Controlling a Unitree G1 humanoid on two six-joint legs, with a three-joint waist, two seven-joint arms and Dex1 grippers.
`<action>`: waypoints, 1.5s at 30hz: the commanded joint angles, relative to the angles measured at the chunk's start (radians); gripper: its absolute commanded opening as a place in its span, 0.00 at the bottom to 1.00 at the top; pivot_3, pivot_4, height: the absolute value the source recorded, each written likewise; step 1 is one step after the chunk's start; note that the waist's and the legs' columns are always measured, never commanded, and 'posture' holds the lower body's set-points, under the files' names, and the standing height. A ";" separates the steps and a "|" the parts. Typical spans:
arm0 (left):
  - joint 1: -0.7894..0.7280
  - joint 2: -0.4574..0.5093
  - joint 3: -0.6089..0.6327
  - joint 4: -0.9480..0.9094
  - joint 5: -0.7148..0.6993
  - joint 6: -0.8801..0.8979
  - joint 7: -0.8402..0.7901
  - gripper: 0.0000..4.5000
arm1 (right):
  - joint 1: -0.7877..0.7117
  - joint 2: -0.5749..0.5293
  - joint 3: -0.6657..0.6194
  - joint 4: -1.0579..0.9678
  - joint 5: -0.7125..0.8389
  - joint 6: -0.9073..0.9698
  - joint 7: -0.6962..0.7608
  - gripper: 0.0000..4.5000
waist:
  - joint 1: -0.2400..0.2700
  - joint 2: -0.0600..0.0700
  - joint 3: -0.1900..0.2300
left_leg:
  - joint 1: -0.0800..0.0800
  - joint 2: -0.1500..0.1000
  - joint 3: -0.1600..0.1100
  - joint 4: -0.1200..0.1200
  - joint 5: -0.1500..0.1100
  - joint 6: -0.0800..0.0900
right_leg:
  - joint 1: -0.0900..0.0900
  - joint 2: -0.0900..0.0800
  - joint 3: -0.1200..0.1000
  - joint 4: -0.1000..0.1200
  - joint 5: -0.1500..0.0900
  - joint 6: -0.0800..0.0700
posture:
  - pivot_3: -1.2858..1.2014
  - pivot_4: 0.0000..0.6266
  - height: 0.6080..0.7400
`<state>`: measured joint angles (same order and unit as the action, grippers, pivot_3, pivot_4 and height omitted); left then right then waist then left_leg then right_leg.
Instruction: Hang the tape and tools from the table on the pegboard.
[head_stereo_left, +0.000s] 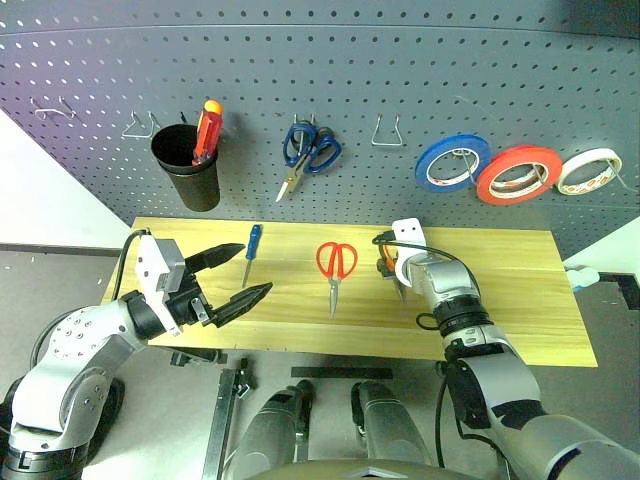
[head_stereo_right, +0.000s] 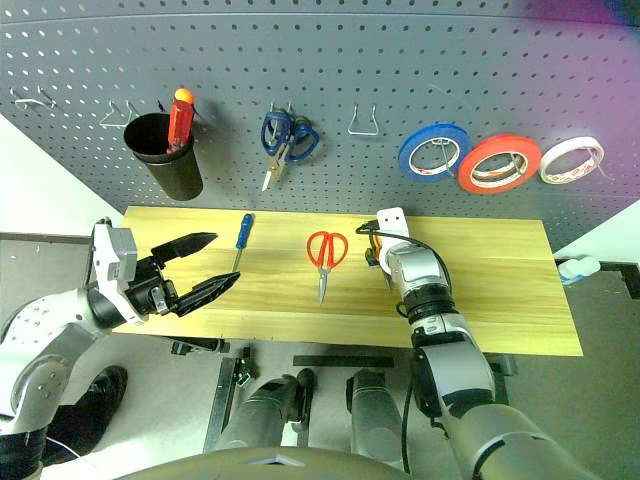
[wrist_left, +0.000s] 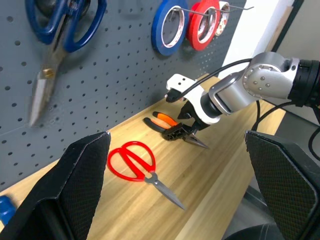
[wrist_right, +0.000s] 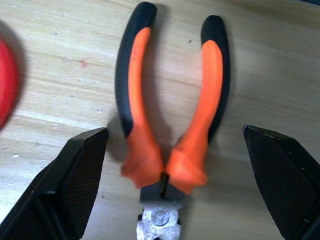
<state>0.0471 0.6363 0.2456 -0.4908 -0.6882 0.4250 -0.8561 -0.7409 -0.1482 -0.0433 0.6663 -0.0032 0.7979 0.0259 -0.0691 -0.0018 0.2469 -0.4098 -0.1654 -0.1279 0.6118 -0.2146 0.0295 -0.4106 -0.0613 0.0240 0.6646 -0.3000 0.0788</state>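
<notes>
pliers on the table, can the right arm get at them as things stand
Probably yes: the right pincer hangs open right over the pliers, a finger on each side of the handles, with only bare table around them.

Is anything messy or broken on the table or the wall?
Nothing looks broken or spilled. The blue-handled scissors hang a bit crooked on the pegboard. The red scissors, pliers and small blue screwdriver lie neatly on the table.

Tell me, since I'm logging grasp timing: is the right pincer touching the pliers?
Apart. In the right wrist view, bare wood separates the pliers from both fingers of the open right pincer.
</notes>
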 joint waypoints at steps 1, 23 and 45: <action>-0.001 0.006 0.002 -0.020 -0.010 -0.008 -0.005 1.00 | 0.002 0.007 0.001 -0.028 -0.002 0.000 -0.007 1.00 | 0.000 0.000 0.000 | 0.000 0.000 0.000 0.000 0.000 0.000 | 0.000 0.000 0.000 0.000 0.000 0.000 | 0.49 0.44 1.00; 0.007 -0.001 0.001 -0.036 -0.014 -0.008 0.011 1.00 | -0.105 0.016 -0.103 0.165 0.057 0.030 -0.044 1.00 | 0.000 -0.001 0.001 | 0.000 0.000 0.000 0.000 0.000 0.000 | 0.000 0.000 0.000 0.000 0.000 0.000 | 0.49 0.44 1.00; 0.001 0.007 0.007 -0.031 -0.008 -0.012 0.004 1.00 | -0.085 0.013 -0.053 0.161 0.041 0.041 -0.037 0.47 | 0.000 -0.001 0.000 | 0.000 0.000 0.000 0.000 0.000 0.000 | 0.000 0.000 0.000 0.000 0.000 0.000 | 0.49 0.43 1.00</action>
<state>0.0462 0.6349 0.2384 -0.4914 -0.6851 0.4253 -0.8471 -0.8445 -0.1377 -0.1036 0.8201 0.0443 0.8301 -0.0110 -0.0691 -0.0028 0.2472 -0.4098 -0.1653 -0.1281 0.6118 -0.2147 0.0295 -0.4102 -0.0613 0.0239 0.6642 -0.3000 0.0788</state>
